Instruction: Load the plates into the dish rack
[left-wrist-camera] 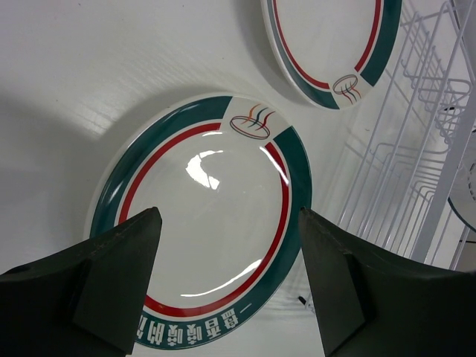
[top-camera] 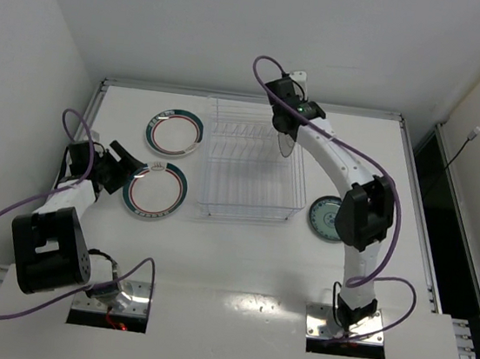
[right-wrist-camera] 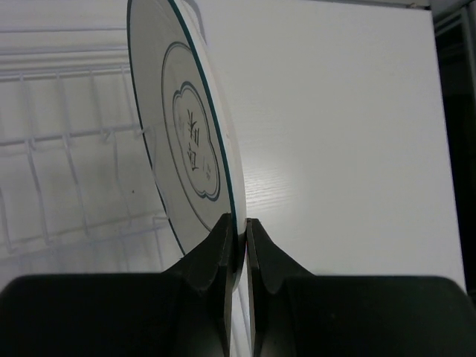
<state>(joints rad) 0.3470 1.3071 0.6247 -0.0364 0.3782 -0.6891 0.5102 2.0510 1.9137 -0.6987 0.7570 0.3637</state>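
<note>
Robot lab test cell, not a home: white table (top-camera: 238, 267) boxed by plain white panels (top-camera: 242, 22), left arm (top-camera: 48, 244) & right arm (top-camera: 346, 171) bolted at near edge, purple cables (top-camera: 396, 225).

You have the dish rack (top-camera: 249, 165) in the middle of the counter (top-camera: 237, 271). The far plate (top-camera: 175, 133) lies left of it, with the near plate (top-camera: 155, 190) in front. The right-hand plate (top-camera: 324, 218) lies on its other side. The upright plate (top-camera: 286, 143) stands over its far right part.

Right gripper (top-camera: 289, 126) hangs over the far right side of the dish rack (top-camera: 245, 211), pinched on a plate (right-wrist-camera: 186, 134) rim; left gripper (left-wrist-camera: 230, 223) hovers left of it, jaws wide.
</note>
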